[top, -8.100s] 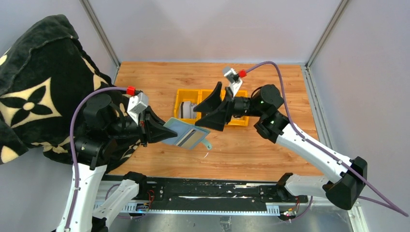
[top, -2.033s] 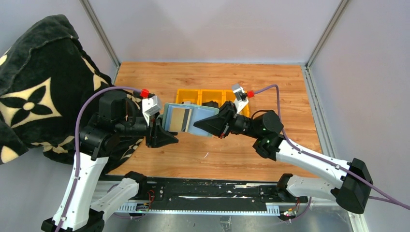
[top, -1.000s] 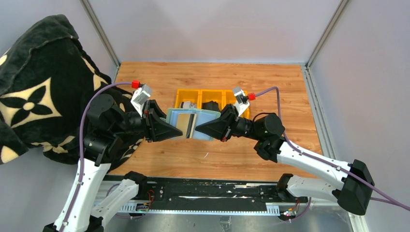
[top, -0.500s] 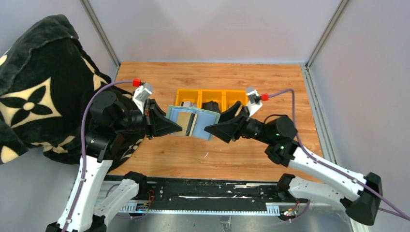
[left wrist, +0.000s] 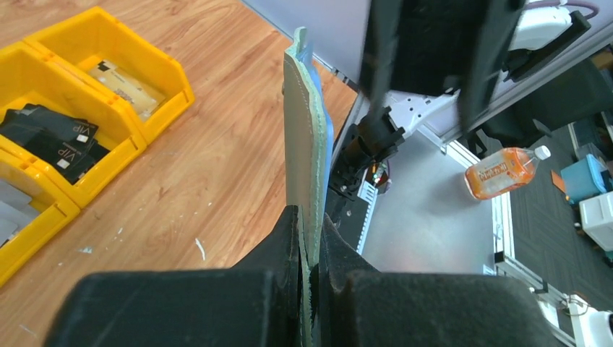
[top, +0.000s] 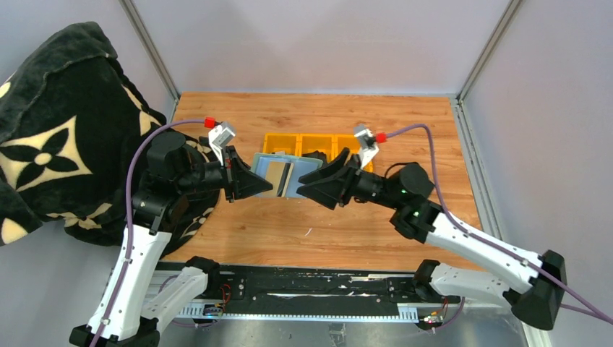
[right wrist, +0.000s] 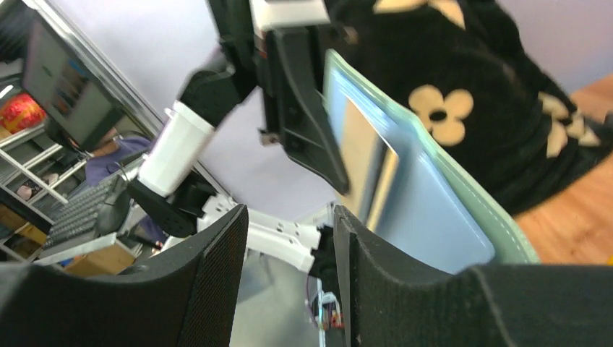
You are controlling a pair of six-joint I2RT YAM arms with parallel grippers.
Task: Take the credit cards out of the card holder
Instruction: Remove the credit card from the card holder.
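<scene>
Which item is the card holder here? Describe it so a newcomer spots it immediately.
On the wooden table, find the yellow tray; just nearer the arms, the left gripper holds up a flat open wallet, the card holder. It alone is sage-green with blue lining and a tan card tucked in, unlike the loose cards lying in the tray.

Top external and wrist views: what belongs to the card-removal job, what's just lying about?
Job: card holder, tan-gold card inside it, left end effector clamping it, open right end effector.
Lying about: yellow tray, black VIP cards, flower-print blanket, orange drink bottle.
</scene>
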